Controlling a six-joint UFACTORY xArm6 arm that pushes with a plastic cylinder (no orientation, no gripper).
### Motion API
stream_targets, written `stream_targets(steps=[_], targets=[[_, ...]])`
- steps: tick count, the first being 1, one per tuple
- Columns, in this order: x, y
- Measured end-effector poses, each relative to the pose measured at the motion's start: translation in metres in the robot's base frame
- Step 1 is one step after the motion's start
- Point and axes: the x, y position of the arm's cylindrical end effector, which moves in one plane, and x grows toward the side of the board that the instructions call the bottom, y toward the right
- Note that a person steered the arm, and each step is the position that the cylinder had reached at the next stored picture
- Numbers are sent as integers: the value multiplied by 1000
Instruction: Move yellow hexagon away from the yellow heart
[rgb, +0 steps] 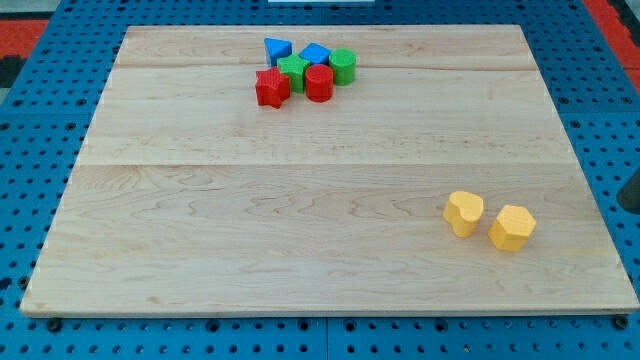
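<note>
The yellow hexagon (512, 228) lies near the board's lower right. The yellow heart (463, 213) lies just to its left, almost touching it. A dark rod enters at the view's right edge. My tip (627, 206) is off the board, to the right of the yellow hexagon and slightly above it in the view, well apart from both yellow blocks.
A tight cluster sits near the top middle of the wooden board (300, 200): a blue triangle (277, 50), a blue block (315, 54), a green cylinder (342, 66), a green star (293, 71), a red star (271, 88) and a red cylinder (319, 83). A blue pegboard surrounds the board.
</note>
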Motion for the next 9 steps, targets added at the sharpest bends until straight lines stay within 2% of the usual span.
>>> stream_targets(steps=[1,3,4,5,6,7,8,9], targets=[[56,-17],[28,-61],[26,-140],[13,-185],[35,-241],[42,-155],[88,-143],[103,-167]])
